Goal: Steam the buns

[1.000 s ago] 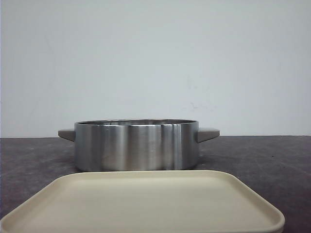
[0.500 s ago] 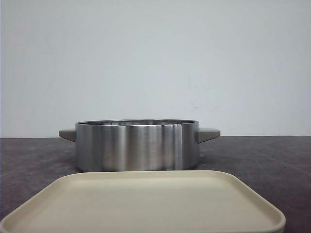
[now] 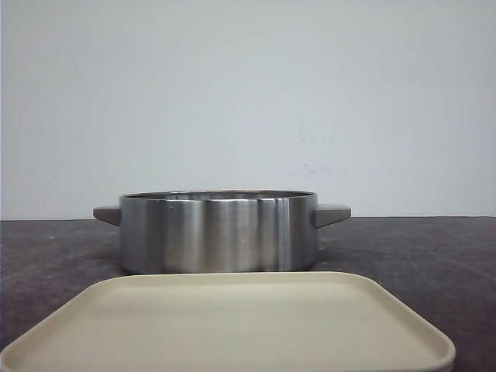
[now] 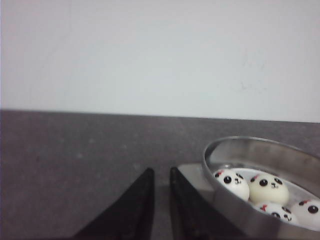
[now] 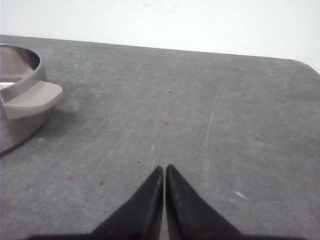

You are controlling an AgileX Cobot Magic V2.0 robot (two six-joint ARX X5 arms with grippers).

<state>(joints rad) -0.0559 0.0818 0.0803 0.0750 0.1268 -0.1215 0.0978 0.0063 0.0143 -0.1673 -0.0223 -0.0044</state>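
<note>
1. A steel pot (image 3: 218,232) with two grey side handles is seen standing on the dark counter (image 3: 434,256) in the front view, behind a cream tray (image 3: 232,325) whose surface is bare.
2. Four white buns (image 4: 268,188) with black panda faces are seen in the left wrist view, lying close together inside the pot (image 4: 260,170).
3. The left gripper (image 4: 161,176) is shown beside the pot's outer wall, near one grey handle; its black fingers (image 4: 140,200) are parted by a narrow gap, and nothing is held between them.
4. Whether the nearer left finger touches the handle cannot be told, as the two overlap in the picture.
5. The right gripper (image 5: 164,170) is seen over bare counter (image 5: 225,110), well apart from the pot (image 5: 17,100) and its handle (image 5: 32,97).
6. The right fingers (image 5: 145,200) are pressed together at the tips, with nothing clamped between them.
7. Neither arm is visible in the front view.
</note>
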